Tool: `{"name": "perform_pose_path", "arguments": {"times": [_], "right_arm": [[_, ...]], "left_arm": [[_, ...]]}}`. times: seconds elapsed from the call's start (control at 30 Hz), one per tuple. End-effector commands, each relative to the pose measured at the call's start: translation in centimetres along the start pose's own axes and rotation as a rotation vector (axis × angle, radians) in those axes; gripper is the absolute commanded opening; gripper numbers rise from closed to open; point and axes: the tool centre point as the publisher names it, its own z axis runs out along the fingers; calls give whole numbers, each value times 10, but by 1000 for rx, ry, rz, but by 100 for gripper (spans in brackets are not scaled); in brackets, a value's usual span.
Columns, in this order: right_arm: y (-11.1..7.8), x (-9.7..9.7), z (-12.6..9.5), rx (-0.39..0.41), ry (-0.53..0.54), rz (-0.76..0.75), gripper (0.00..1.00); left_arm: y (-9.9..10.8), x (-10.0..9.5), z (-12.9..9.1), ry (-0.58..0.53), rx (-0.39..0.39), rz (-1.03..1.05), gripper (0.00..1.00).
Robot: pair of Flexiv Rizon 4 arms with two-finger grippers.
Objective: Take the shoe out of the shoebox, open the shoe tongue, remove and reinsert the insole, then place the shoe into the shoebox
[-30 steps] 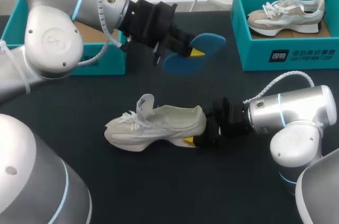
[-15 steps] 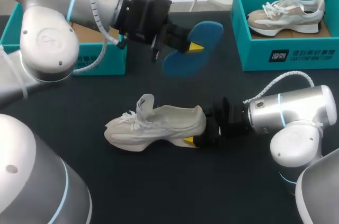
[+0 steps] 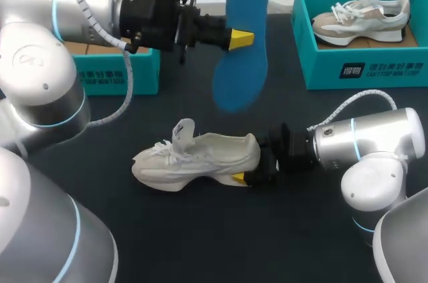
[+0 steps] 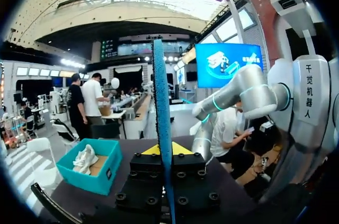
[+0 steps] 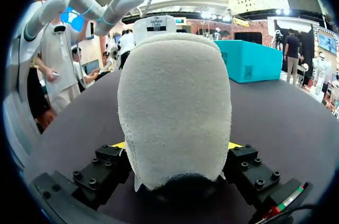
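Left gripper [image 3: 242, 39] clamps the light, probably bendy blue foam insole [image 3: 239, 75] mid-length, at 12 o'clock of the white suede sneaker [image 3: 194, 156]. Right gripper [image 3: 254, 161] pinches the sneaker's firmer heel on the bench [image 3: 200, 243].

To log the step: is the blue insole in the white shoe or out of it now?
Out. The left gripper holds the blue insole in the air above the white shoe, apart from it.
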Motion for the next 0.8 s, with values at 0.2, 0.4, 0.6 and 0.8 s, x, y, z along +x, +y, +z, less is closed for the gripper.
{"name": "perform_pose_path", "arguments": {"times": [0.2,0.4,0.6,0.8], "right_arm": [[-6,3,0,5,-3,2,0],[-6,3,0,5,-3,2,0],[-6,3,0,5,-3,2,0],[-6,3,0,5,-3,2,0]], "left_arm": [[-2,12,-4,106,151,-418,0],[-6,23,2,199,164,-575,0],[-6,23,2,199,164,-575,0],[-6,23,2,199,164,-575,0]]}}
